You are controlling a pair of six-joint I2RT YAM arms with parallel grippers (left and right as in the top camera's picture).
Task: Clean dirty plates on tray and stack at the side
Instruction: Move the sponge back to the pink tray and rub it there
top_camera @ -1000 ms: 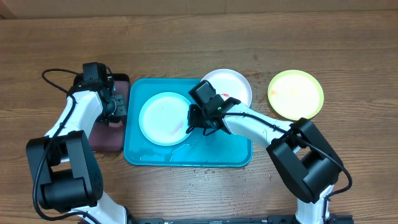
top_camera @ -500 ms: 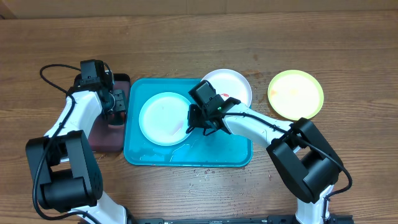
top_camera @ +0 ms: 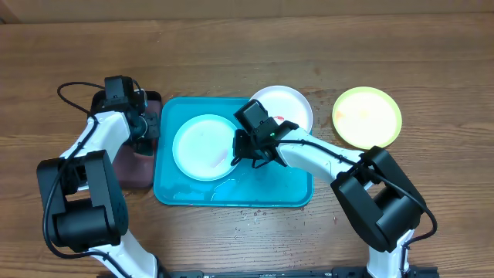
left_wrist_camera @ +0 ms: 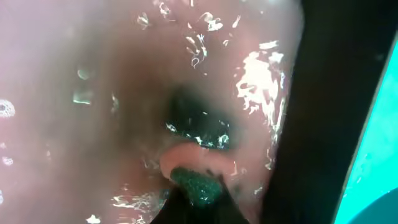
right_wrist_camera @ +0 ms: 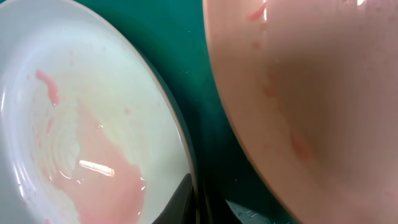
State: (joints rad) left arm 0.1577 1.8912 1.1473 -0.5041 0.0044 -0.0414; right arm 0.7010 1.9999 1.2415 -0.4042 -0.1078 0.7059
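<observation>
The left arm has shifted slightly over the small tray since the earlier frames, and its jaws have closed; the right arm and all three plates lie as before.

At the far left, the black-rimmed pinkish tray (top_camera: pixel 135 171) holds a shiny pink-tinged film of liquid. The left gripper (top_camera: pixel 144 130) points down into it, clenched, with a dark green speckled scrub piece (left_wrist_camera: pixel 196 185) at its tips touching the wet floor; whether the piece is pinched I cannot tell.

Just beside it, the turquoise tray (top_camera: pixel 270 189) carries the light blue plate (top_camera: pixel 201 147) in its left half, with a watery pink smear (right_wrist_camera: pixel 109 180) across the plate and wet glints on the tray floor in front of it. The right gripper (top_camera: pixel 241 154) is clamped on that plate's right rim. The white plate (top_camera: pixel 289 104) overlaps the tray's far right corner, with a red spot near its edge.

The yellow-green plate (top_camera: pixel 367 116) lies alone on the table (top_camera: pixel 231 54), well apart to the right.
</observation>
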